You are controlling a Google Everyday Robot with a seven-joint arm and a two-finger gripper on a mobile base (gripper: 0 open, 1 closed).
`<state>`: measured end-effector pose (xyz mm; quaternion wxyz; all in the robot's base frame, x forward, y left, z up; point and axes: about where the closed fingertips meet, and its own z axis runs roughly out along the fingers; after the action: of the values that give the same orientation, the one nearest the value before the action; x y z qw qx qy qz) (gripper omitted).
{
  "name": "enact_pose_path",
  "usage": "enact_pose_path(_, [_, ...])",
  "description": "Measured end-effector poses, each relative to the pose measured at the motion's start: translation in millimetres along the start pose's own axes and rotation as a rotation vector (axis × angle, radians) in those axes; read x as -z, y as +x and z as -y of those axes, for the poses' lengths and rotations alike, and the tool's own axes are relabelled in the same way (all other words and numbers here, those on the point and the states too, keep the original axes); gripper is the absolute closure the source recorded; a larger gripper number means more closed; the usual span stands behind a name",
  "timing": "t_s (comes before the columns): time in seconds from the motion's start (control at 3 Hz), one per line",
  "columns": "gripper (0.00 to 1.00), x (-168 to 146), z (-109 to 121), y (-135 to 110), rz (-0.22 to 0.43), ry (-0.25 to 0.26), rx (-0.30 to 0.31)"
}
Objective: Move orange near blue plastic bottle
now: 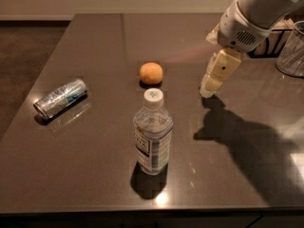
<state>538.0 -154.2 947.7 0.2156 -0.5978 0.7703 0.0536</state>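
Your desk is a wide dark slab. Its near edge runs along the bottom of the view and its left edge slants away beside the floor. The broadest bare stretch lies front right, under the arm's shadow. The white arm reaches in from the upper right, crossing a dark wire basket at the far right edge. The blue plastic bottle stands upright, centred near the front edge. A crushed can lies on its side close to the left edge. The orange sits behind the bottle, apart from it, with bare desk all round. The pincer hangs tip-down to the right of the orange, low over the desk. You cannot tell whether it is wide or narrow.
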Motion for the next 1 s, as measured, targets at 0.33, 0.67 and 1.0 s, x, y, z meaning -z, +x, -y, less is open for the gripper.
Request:
enact_pose_path(0.33, [0.00, -23, 15, -19, 0.065, -0.019, -0.018])
enact_pose_path(0.67, [0.00, -49, 29, -37, 0.117, -0.044, -0.029])
enact_pose_path(1.0, [0.00, -67, 38, -51, 0.146, -0.067, -0.032])
